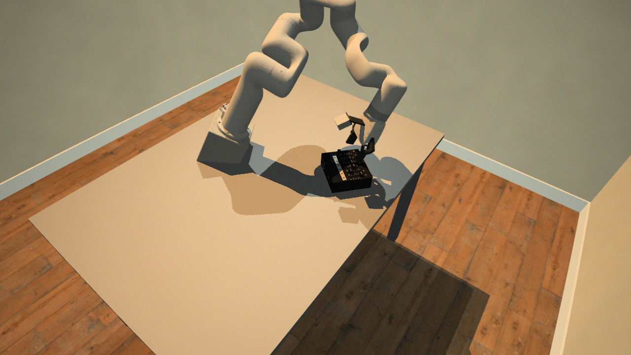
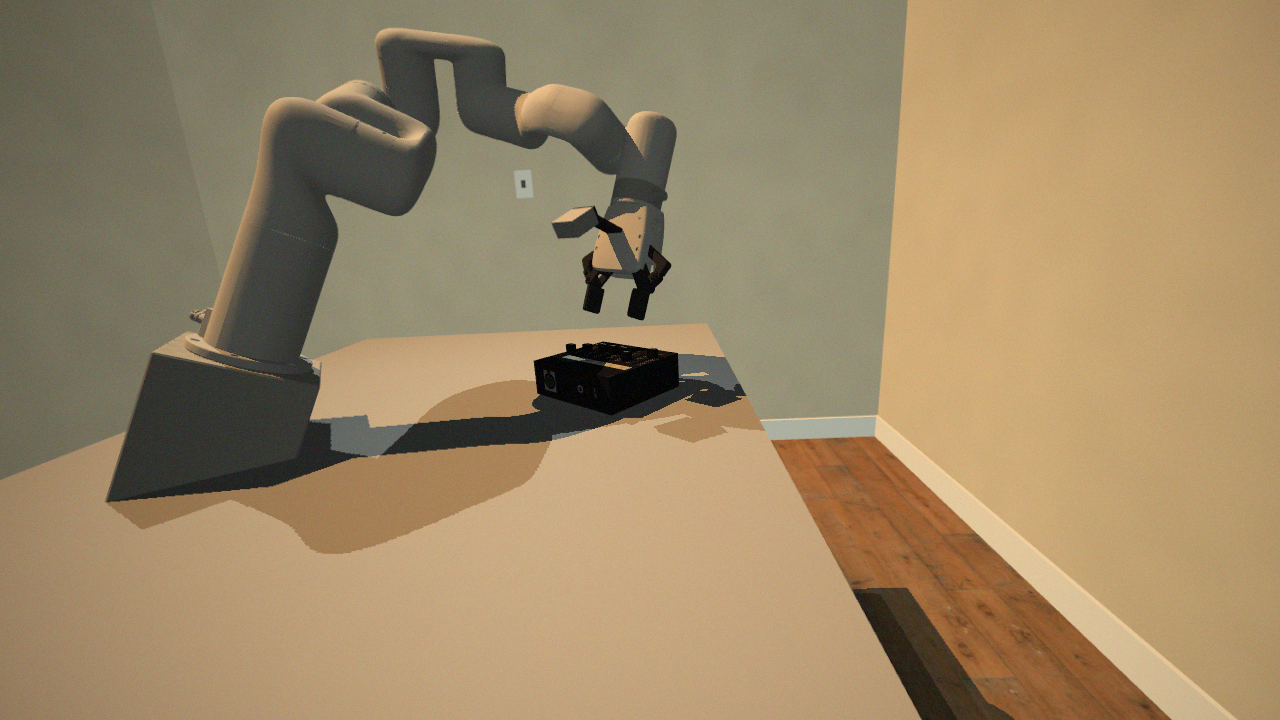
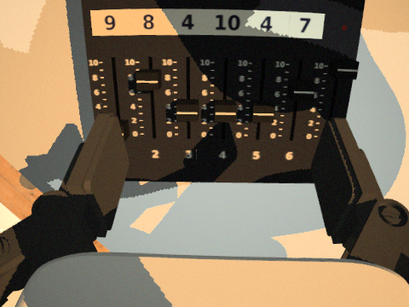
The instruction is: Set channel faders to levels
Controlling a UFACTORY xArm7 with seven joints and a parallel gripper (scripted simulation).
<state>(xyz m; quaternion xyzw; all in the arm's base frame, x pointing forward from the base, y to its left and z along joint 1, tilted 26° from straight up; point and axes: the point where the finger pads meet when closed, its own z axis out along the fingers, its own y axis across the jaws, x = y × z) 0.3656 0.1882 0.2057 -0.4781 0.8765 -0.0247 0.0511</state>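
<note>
The black lighting desk (image 1: 346, 169) stands on its feet near the table's right edge; it also shows in the exterior view (image 2: 606, 376). In the wrist view its tape (image 3: 207, 23) reads 9, 8, 4, 10, 4, 7. The channel 2 cap (image 3: 146, 81) sits high, near 8. The caps of channels 3 (image 3: 187, 112), 4 (image 3: 225, 112) and 5 (image 3: 262, 114) sit low, near 3. The channel 6 cap (image 3: 305, 92) is near 6 or 7. The master cap (image 3: 347, 70) is near the top. The channel 1 cap is hidden behind my left finger. My gripper (image 3: 220, 140) (image 1: 361, 142) (image 2: 614, 304) hovers open and empty above the desk.
The arm's base block (image 1: 225, 148) stands on the table to the left of the desk. The table's right edge (image 1: 397, 194) runs close beside the desk, with wooden floor below. Arm shadows fall across the desk and the table.
</note>
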